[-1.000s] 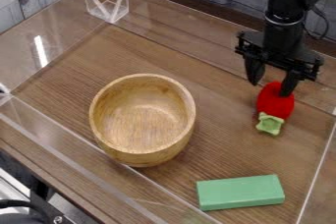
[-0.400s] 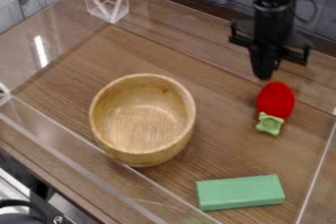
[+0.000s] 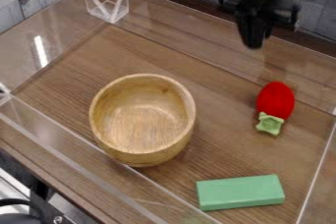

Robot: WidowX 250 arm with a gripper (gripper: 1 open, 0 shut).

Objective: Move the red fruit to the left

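Note:
The red fruit (image 3: 274, 98), a small soft toy strawberry with its pale green cap (image 3: 269, 124) pointing toward the front, lies on the wooden table at the right. My gripper (image 3: 252, 39) hangs above the table, behind and a little left of the fruit, and clear of it. It points steeply down. Its fingers blend into one dark tip, so their gap does not show. Nothing is held between them.
A wooden bowl (image 3: 140, 150) stands left of centre with nothing in it. A flat green block (image 3: 241, 191) lies near the front right. Clear plastic walls (image 3: 53, 144) ring the table, and a clear stand (image 3: 105, 4) sits at the back left.
A second ago the fingers straddled the fruit's top. The gripper has since risen and drifted back and left. The fruit stayed where it lay.

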